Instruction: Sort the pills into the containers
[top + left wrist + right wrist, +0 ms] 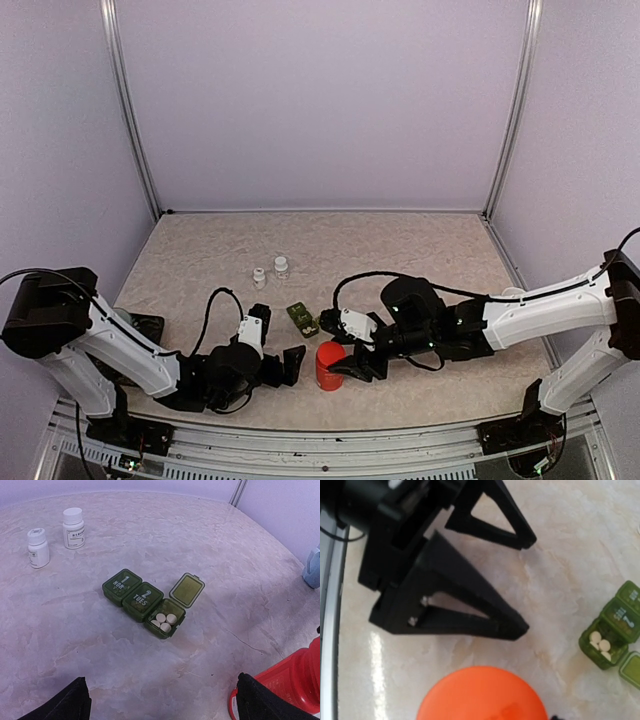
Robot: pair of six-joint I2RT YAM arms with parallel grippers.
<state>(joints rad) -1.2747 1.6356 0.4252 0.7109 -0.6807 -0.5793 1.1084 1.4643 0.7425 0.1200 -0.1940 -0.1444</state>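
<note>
Marbled tabletop (200,540) bears containers (142,600), lids (122,584) marked 1 MON, 2 TUES.

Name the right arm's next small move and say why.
Probably close the right gripper on the red bottle: it sits right against the bottle, and one end compartment of the containers stands open with only a few pills.

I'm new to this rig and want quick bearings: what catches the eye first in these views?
The red bottle, front and centre, grabs attention first. Just behind it lies the green pill organiser, its end compartment open with white pills inside. Two small white bottles stand farther back.
</note>
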